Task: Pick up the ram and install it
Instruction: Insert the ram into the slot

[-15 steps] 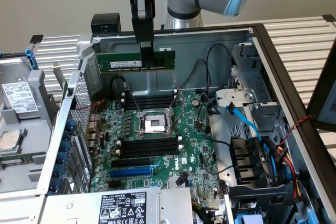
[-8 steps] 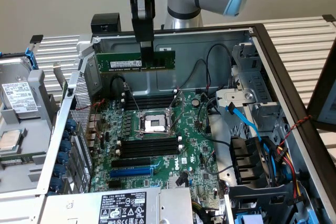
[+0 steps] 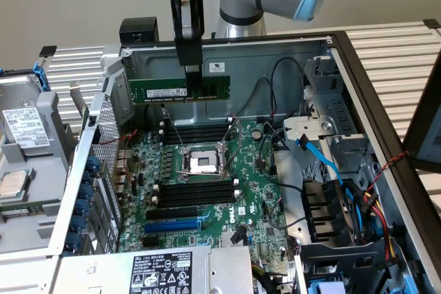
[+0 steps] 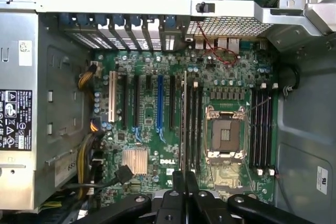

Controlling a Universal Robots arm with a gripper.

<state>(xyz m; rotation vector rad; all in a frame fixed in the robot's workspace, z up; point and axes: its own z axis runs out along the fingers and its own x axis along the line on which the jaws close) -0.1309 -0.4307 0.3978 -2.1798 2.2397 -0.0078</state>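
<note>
Fingers nearly closed, pinching the ram above the motherboard

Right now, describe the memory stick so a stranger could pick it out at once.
Find the open computer case, then look above its green motherboard near the back wall. There the claw grips the memory stick level in the air. Unlike the black slots below, it is a thin green strip with a white label.
</note>
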